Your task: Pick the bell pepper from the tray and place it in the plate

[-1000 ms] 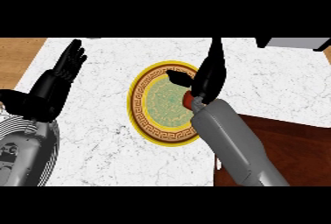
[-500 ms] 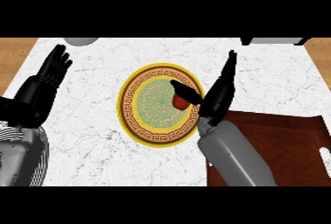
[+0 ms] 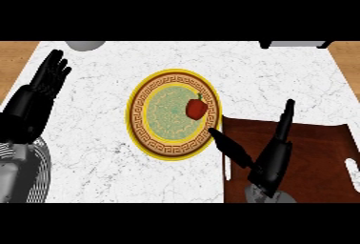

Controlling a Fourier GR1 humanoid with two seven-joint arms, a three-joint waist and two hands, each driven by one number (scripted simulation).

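A red bell pepper [image 3: 196, 108] with a green stem lies on the right side of the round plate [image 3: 144, 125], which has a yellow rim and a brown patterned band. My right hand [image 3: 271, 159] is below and to the right of the plate, over the dark brown tray [image 3: 316, 157]. It is open, fingers straight, thumb pointing toward the plate's rim, and holds nothing. My left hand [image 3: 38, 93] rests open at the left edge, fingers up.
The plate sits on a white marble counter [image 3: 91, 157]. A grey round object [image 3: 85, 45] shows at the top left and a dark box [image 3: 295, 44] at the top right. Wooden floor shows beyond the counter's corners.
My right hand has let go of the pepper, which now lies on the plate, and has pulled back down and right over the tray. The view has shifted.
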